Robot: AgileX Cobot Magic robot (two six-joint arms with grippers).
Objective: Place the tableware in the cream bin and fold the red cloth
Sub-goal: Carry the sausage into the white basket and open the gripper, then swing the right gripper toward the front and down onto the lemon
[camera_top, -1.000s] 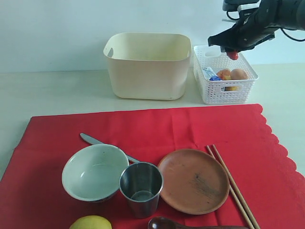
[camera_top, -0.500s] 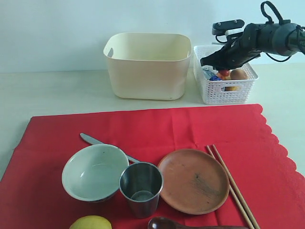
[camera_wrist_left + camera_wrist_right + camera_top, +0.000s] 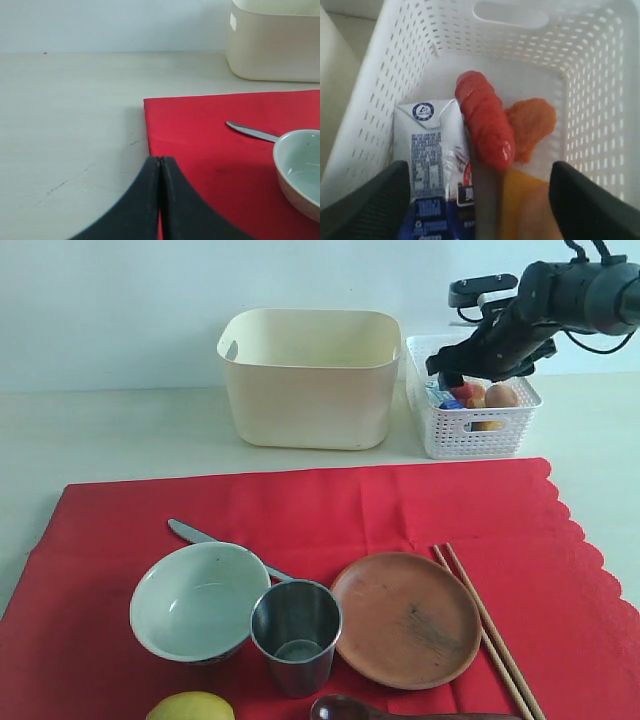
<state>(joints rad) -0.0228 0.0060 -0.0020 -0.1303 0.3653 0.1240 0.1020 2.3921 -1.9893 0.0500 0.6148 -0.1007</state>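
Right jaws gape above the sausage (image 3: 485,127) in the basket (image 3: 590,100); left jaws clenched, empty.

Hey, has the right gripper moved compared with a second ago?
Yes. The right gripper has dropped from above the white basket down to its rim, over the sausage lying inside.

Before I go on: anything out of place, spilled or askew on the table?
Nothing spilled or broken. One stray: a lemon sits on the red cloth beside the bowl, food among the tableware. The knife lies partly hidden behind the bowl. The cream bin stands upright.
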